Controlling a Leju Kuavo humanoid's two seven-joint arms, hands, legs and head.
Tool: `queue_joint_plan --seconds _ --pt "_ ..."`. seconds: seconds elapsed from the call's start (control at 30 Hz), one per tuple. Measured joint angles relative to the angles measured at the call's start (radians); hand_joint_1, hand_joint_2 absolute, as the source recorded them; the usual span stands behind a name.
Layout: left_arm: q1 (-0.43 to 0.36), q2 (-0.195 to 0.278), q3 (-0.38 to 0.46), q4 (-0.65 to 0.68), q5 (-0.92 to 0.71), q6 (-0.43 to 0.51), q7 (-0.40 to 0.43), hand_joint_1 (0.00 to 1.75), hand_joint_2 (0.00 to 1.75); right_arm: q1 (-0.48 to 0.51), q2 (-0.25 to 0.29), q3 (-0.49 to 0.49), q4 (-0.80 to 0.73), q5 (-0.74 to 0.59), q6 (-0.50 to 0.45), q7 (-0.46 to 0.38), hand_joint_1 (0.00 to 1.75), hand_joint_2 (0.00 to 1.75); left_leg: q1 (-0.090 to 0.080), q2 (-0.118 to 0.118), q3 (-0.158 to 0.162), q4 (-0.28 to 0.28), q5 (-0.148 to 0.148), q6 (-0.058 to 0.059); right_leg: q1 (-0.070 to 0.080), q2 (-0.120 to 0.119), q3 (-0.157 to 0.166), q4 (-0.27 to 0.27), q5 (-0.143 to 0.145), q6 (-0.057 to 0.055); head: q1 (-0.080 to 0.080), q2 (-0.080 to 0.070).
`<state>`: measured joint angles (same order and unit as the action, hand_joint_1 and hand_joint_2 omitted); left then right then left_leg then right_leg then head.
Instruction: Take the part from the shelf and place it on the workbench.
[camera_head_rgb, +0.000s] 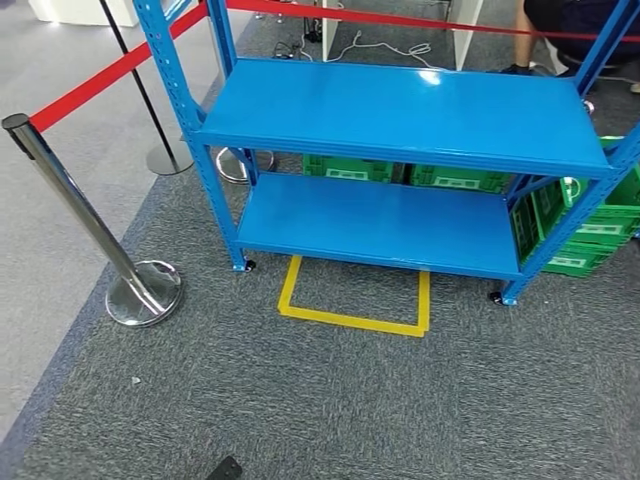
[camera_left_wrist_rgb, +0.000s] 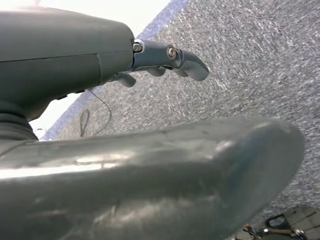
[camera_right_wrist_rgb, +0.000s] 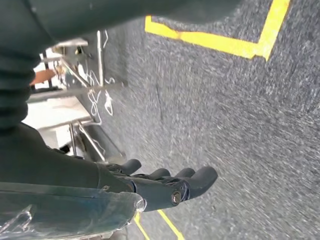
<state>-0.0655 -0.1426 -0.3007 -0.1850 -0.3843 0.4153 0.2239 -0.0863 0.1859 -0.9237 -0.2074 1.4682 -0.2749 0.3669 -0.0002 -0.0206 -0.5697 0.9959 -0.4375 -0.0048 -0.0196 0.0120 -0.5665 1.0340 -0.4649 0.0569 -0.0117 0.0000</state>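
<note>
Setting: grey carpet (camera_head_rgb: 317, 400) underfoot, a roped-off bay with a blue two-tier shelf (camera_head_rgb: 400, 110) ahead in the head view; both tiers look bare from here
Left hand: left hand (camera_left_wrist_rgb: 166, 62) hangs over the carpet in its wrist view, fingers (camera_left_wrist_rgb: 192, 67) loosely extended and slightly curled, nothing between them; likely carried low because the robot is walking, not reaching
Right hand: right hand (camera_right_wrist_rgb: 170, 185) likewise hangs by the floor, fingers (camera_right_wrist_rgb: 202, 177) stretched out side by side, holding nothing; a clear film lies near the wrist cover, its nature unclear
Floor mark: yellow tape outline (camera_head_rgb: 355, 305) sits just in front of the shelf's lower tier; probably a standing spot, so the robot stops at reach of the shelf; its corner shows beside the right hand too
Part: no part can be made out on either tier; where it lies cannot be told
Surroundings: green crates (camera_head_rgb: 596, 225) behind and beside the shelf; chrome stanchion (camera_head_rgb: 113, 260) with red belt (camera_head_rgb: 113, 70) to the left, there to fence the bay; a seated person's legs (camera_head_rgb: 573, 25) beyond
Stage: judged as approach, pick not yet begun
</note>
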Motion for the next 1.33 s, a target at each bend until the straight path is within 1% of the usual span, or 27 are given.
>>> queue_joint_plan --seconds 0.03,0.07,0.1,0.13,0.2,0.23,0.3,0.33,0.37,0.4,0.63,0.87,1.33 --pt "0.0 0.001 0.0 0.0 0.0 0.0 0.0 0.0 0.0 0.0 0.0 0.002 0.0 0.006 -0.002 0.005 0.0 1.75 -0.003 -0.001 -0.002 0.002 0.001 0.008 0.0 0.002 0.001 -0.005 0.0 -0.005 -0.001 0.0" --pt "0.001 0.001 0.001 0.0 0.0 0.001 0.0 0.0 0.0 0.001 0.0 0.005 0.0 0.011 -0.008 0.011 0.0 1.75 -0.004 -0.001 -0.003 0.0 0.004 0.017 0.0 0.002 -0.001 -0.005 0.002 -0.008 -0.003 0.0" --pt "0.001 0.001 0.001 0.0 0.001 0.002 0.0 0.0 0.0 0.002 0.0 0.008 0.0 0.017 -0.02 0.016 0.0 1.75 -0.004 -0.001 -0.003 -0.002 0.006 0.024 0.002 0.002 -0.002 -0.005 0.003 -0.01 -0.003 0.0" --pt "0.001 0.001 0.002 0.0 0.001 0.003 0.0 0.0 0.0 0.003 0.0 0.012 0.0 0.02 -0.035 0.019 0.0 1.75 -0.004 -0.001 -0.003 -0.005 0.008 0.025 0.003 0.003 -0.003 -0.004 0.003 -0.013 -0.003 0.0" --pt "0.0 0.0 0.002 0.0 0.001 0.004 0.0 0.0 0.0 0.003 0.0 0.017 0.0 0.022 -0.058 0.021 0.0 1.75 -0.002 -0.001 -0.001 -0.011 0.011 0.018 0.006 0.003 -0.004 -0.004 0.003 -0.018 -0.003 0.0" --pt "0.0 0.0 0.002 0.0 0.001 0.004 0.0 0.0 0.0 0.002 0.0 0.018 0.0 0.021 -0.061 0.021 0.0 1.75 0.0 -0.001 -0.001 -0.013 0.013 0.011 0.008 0.002 -0.004 -0.004 0.002 -0.021 -0.003 0.0" --pt "0.0 -0.002 0.003 0.0 0.001 0.004 0.0 0.0 0.0 0.001 0.0 0.02 0.0 0.021 -0.061 0.021 0.0 1.75 0.003 -0.001 0.0 -0.017 0.014 -0.011 0.01 0.001 -0.005 -0.003 0.002 -0.024 -0.003 0.0" --pt "0.0 -0.002 0.003 0.0 0.0 0.004 0.0 0.0 0.0 0.001 0.0 0.02 0.0 0.02 -0.061 0.021 0.0 1.75 0.004 -0.001 0.0 -0.018 0.014 -0.021 0.011 0.001 -0.006 -0.003 0.002 -0.025 -0.003 0.0" --pt "0.0 -0.002 0.003 0.0 0.0 0.004 0.0 0.0 0.0 0.001 0.0 0.021 0.0 0.02 -0.062 0.021 0.0 1.75 0.005 -0.001 0.0 -0.019 0.015 -0.026 0.011 0.001 -0.006 -0.003 0.003 -0.026 -0.003 0.0" --pt "0.0 -0.003 0.003 0.0 0.0 0.004 0.0 0.0 0.0 0.001 0.0 0.021 0.0 0.021 -0.063 0.022 0.0 1.75 0.006 -0.001 0.0 -0.019 0.015 -0.028 0.011 0.001 -0.006 -0.003 0.003 -0.026 -0.002 0.0" --pt "0.0 -0.005 0.003 0.0 -0.008 0.002 0.0 0.0 0.0 0.001 0.0 0.029 0.0 0.039 -0.065 0.083 0.0 1.75 0.003 -0.001 -0.001 -0.019 0.014 -0.029 0.009 0.001 -0.005 -0.005 0.005 -0.025 -0.002 0.0" --pt "0.0 -0.007 0.003 0.0 -0.008 0.002 0.0 0.0 0.0 0.001 0.0 0.037 0.0 0.043 -0.065 0.089 0.0 1.75 0.002 -0.001 -0.001 -0.018 0.015 -0.028 0.007 0.001 -0.004 -0.008 0.007 -0.023 -0.002 0.0" --pt "0.0 -0.009 0.003 0.0 -0.011 -0.003 -0.003 0.0 0.0 0.001 0.0 0.037 0.0 0.042 -0.042 0.077 0.0 1.75 0.001 -0.001 -0.001 -0.018 0.015 -0.028 0.007 0.001 -0.004 -0.008 0.007 -0.023 -0.002 0.0"
